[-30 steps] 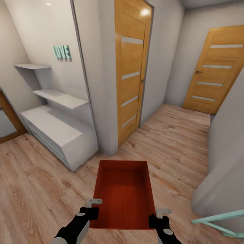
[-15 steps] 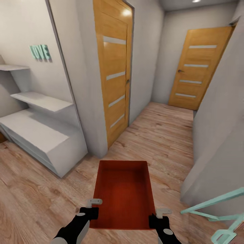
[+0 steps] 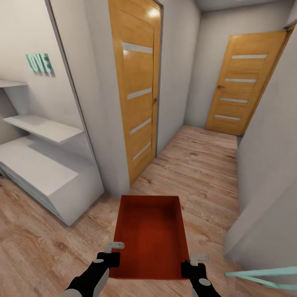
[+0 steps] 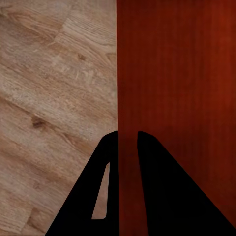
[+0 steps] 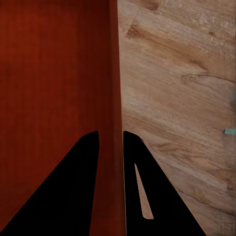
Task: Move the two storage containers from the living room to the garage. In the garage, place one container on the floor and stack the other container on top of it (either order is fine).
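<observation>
The orange-red shallow rectangular open-top plastic storage container [image 3: 150,235] rides low at 6 o'clock, carried level above the light wood plank floor [image 3: 198,165] of a hallway, not yet in any garage. The left hand [image 3: 112,252] is clenched on its left wall near the corner closest to the robot, and the right hand [image 3: 194,264] is clenched on the right wall near the matching corner. Each wrist view shows 1 dark finger inside the bin and 1 outside, the thin wall pinched between them.

I'd judge it light and fairly stiff, since it sits flat with no visible sag, though held only at 1 end. The walls look smooth and a bit slick, so a thin-wall pinch could slip or let the far end tip down if jolted. The 2 long side walls seem the sensible places to take hold.

Its bottom shows fine ribbing. At 12 o'clock stands a honey-coloured wooden door with pale horizontal strips [image 3: 136,90]; a second like it [image 3: 241,82] closes the corridor at 1 o'clock. White stepped shelving [image 3: 41,161] sits at 9 o'clock, with mint letters [image 3: 39,64] above.
</observation>
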